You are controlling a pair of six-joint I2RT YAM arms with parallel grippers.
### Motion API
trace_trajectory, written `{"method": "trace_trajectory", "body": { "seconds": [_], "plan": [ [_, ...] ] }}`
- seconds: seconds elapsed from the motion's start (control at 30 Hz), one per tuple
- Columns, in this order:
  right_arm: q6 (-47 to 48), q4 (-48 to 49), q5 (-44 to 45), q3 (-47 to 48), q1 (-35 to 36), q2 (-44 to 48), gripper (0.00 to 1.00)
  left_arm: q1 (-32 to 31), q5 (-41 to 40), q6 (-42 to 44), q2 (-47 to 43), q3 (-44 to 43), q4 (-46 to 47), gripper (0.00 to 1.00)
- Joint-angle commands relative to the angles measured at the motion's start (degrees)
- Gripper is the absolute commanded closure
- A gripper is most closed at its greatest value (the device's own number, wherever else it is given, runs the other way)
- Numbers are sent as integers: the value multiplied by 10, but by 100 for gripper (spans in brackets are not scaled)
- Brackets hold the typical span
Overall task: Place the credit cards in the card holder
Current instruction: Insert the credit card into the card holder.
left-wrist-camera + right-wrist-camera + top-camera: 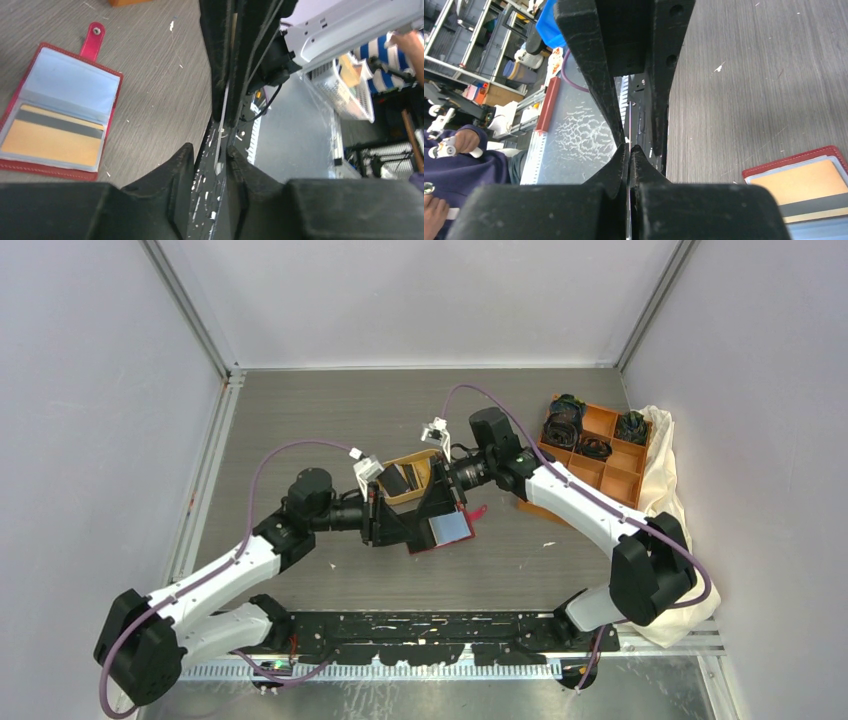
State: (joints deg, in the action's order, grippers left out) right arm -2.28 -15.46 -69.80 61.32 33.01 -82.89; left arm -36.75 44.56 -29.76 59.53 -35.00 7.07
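The card holder (75,84), a red folding wallet with a snap tab and clear blue-grey sleeves, lies open on the grey wood-grain worktop (160,75). A yellowish card (50,144) with a black stripe sits in one sleeve. Nearby, the right pincer (629,150) is clamped on a thin credit card (221,130) seen edge-on, which also stands between the narrowly parted left pincer (210,149).

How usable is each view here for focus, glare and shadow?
Top external: even light, soft shadows, card holder lining washed pale. Left wrist: card holder sharp, left gripper dark and blurred up close. Right wrist: right gripper dark and soft, its credit card only an edge-on sliver, table grain crisp.
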Motion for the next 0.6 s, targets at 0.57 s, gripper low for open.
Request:
{"method": "trace_trajectory", "body": {
  "seconds": [0.57],
  "plan": [
    [-102, 92, -46, 8, -3, 4, 99, 1, -163, -194, -131, 177, 334, 47]
  ]
}}
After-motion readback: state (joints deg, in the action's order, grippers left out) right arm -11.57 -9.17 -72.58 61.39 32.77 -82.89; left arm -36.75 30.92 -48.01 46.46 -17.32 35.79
